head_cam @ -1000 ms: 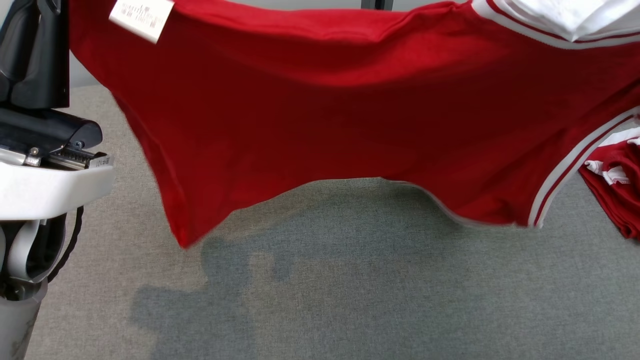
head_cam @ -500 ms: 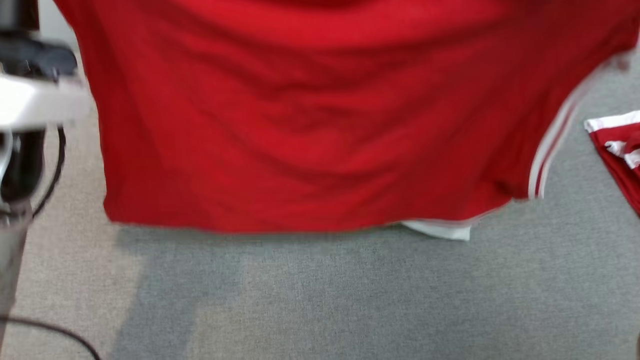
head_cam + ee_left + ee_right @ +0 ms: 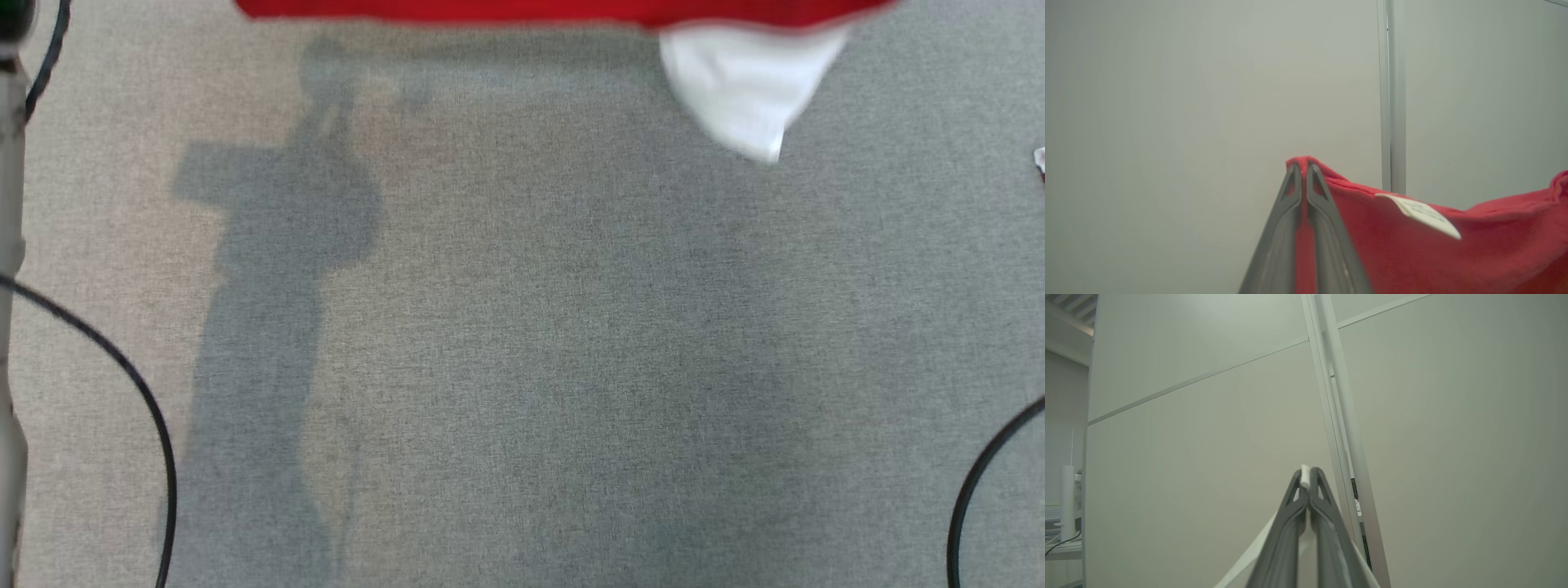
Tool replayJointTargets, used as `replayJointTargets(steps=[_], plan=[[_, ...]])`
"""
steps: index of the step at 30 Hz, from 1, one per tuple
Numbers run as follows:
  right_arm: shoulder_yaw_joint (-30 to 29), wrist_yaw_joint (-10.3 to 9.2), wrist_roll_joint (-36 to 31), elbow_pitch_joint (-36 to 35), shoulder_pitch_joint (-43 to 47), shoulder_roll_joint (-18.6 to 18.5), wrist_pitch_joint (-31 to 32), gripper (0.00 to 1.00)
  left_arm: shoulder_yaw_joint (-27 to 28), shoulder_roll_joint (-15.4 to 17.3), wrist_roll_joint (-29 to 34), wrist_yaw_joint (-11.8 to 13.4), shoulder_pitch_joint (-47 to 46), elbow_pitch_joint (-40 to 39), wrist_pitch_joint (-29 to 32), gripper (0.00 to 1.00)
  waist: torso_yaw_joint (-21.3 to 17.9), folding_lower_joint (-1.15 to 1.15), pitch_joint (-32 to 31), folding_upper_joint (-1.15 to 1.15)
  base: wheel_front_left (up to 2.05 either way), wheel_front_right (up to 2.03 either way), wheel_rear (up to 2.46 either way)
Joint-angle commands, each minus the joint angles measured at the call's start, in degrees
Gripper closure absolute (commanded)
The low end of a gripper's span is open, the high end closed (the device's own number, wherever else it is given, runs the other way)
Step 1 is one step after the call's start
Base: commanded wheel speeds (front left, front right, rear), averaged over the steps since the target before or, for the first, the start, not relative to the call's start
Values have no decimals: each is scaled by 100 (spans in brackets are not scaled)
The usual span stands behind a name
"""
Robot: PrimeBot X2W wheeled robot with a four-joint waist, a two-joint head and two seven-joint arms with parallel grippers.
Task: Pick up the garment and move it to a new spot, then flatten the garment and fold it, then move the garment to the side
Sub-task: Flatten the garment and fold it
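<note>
The red garment (image 3: 563,10) hangs high, its lower hem crossing the top edge of the head view, with a white panel (image 3: 743,90) dangling below it. In the left wrist view my left gripper (image 3: 1304,167) is shut on a red corner of the garment (image 3: 1412,249), which carries a white label (image 3: 1421,214) and stretches off to the right. My right gripper (image 3: 1305,473) is shut on a white edge of the garment (image 3: 1305,475), held up against a pale wall.
Grey carpet (image 3: 522,343) spreads below, with shadows on it. Black cables curve at the left (image 3: 139,408) and right (image 3: 980,482) edges. A scrap of another red and white garment (image 3: 1040,159) peeks in at the far right. Pale wall panels (image 3: 1208,437) stand beyond both grippers.
The garment has shifted up the picture until just its hem and white panel remain at the head view's top. The whole picture has shifted, so the camera has moved too.
</note>
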Motion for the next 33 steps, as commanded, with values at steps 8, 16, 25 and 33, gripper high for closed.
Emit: replayJointTargets(steps=[8,16,25,33], plan=[[360,-2,272,1526,-575,463,-155,100,32,-310,-244,-274,-657,1615,-265,100,-115,0,288,0,0,0,0],[1048,-2,1149,1785,790,452,-143,100,179,-565,-558,-431,249,2387,-438,100,-98,0,513,0,0,0,0],[1331,-1,2023,804,3305,261,-181,100,787,-823,-435,-463,2194,1564,-445,100,-143,0,429,0,0,0,0],[1142,-2,2018,-444,5637,154,-176,100,1033,-877,-279,-461,4150,548,-446,100,-269,0,-133,0,0,0,0]])
